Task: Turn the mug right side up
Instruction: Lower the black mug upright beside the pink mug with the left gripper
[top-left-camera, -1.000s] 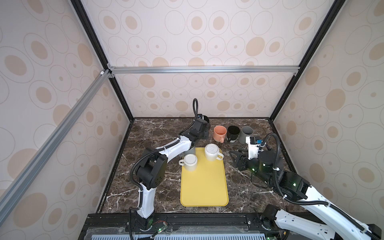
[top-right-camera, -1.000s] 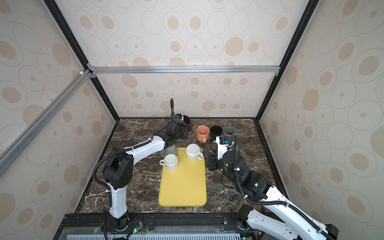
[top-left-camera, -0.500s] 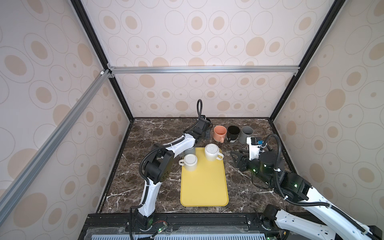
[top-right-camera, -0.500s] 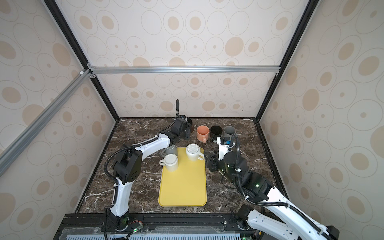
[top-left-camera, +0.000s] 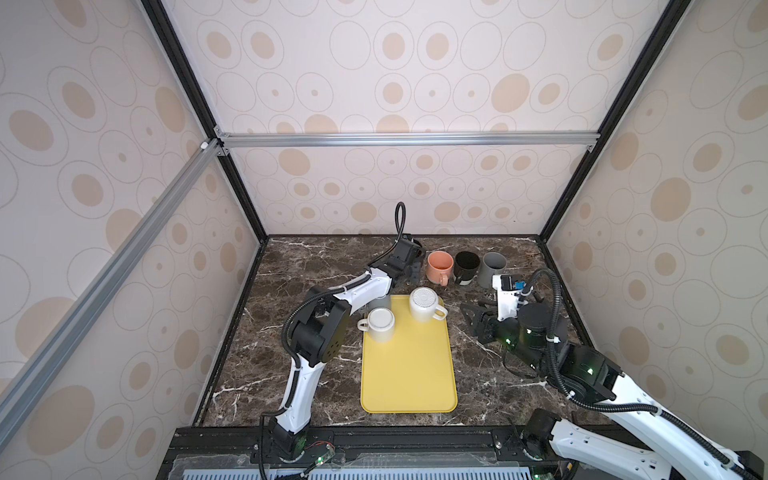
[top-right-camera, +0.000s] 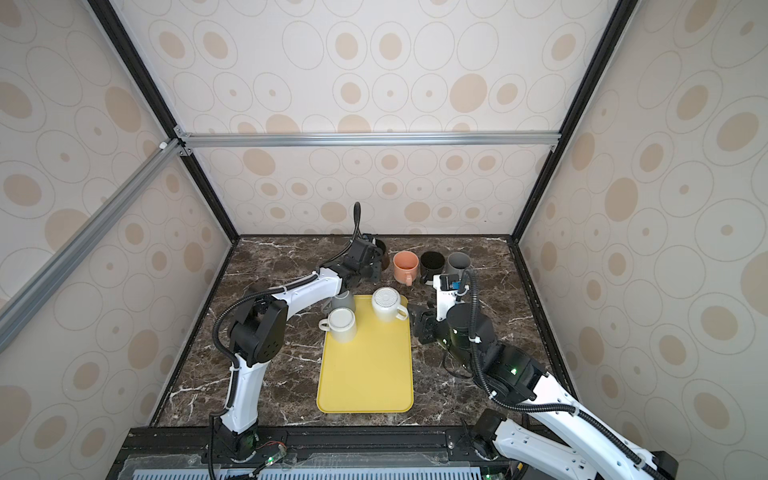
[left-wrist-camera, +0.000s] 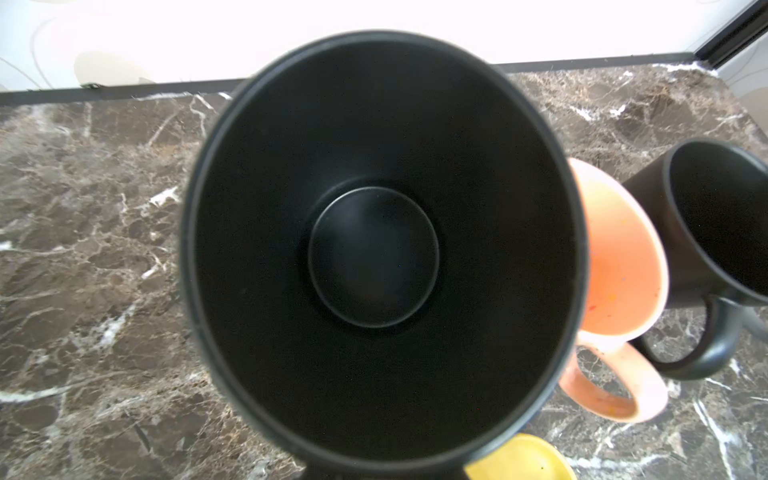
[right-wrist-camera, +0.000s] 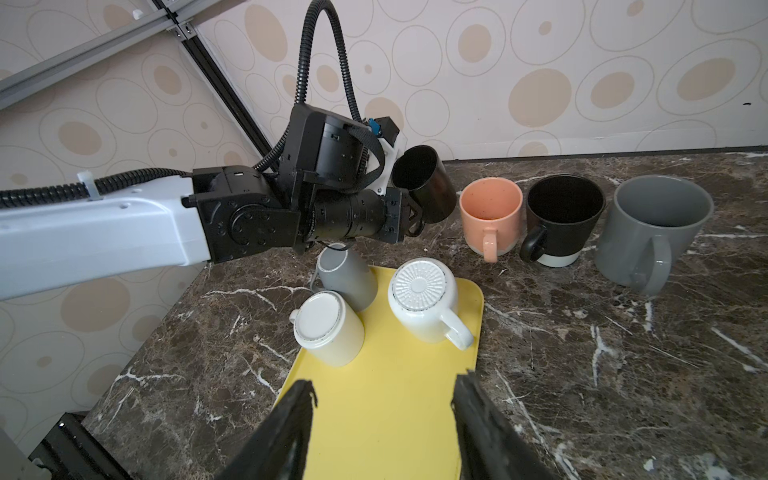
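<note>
While the right arm has kept its place over the past second, the left arm (top-left-camera: 320, 328) has swung its elbow in from the left edge of the brown marble worktop (top-left-camera: 316, 266) toward the yellow plastic tray (top-left-camera: 409, 365). Its wrist has edged slightly along the back edge toward the row of 3 upright mugs. The 2 white upturned mugs (top-left-camera: 380, 324) (top-left-camera: 424, 303) on the tray and the grey upturned mug (right-wrist-camera: 347, 274) at the tray's back-left corner have not moved.

The left jaws are clamped tight on the handle of the glossy black ceramic mug (right-wrist-camera: 434, 189). This mug is near the middle of the back edge, just beside the peach ceramic mug (right-wrist-camera: 490, 212) that starts the row. It is tilted, with its mouth upward and leaning back toward the wrist, so the left wrist view looks straight down into it. Whether its base touches the worktop cannot be told.

The right jaws stand apart, holding and touching nothing. In both top views they hang just off the tray's right edge, near its back corner.
</note>
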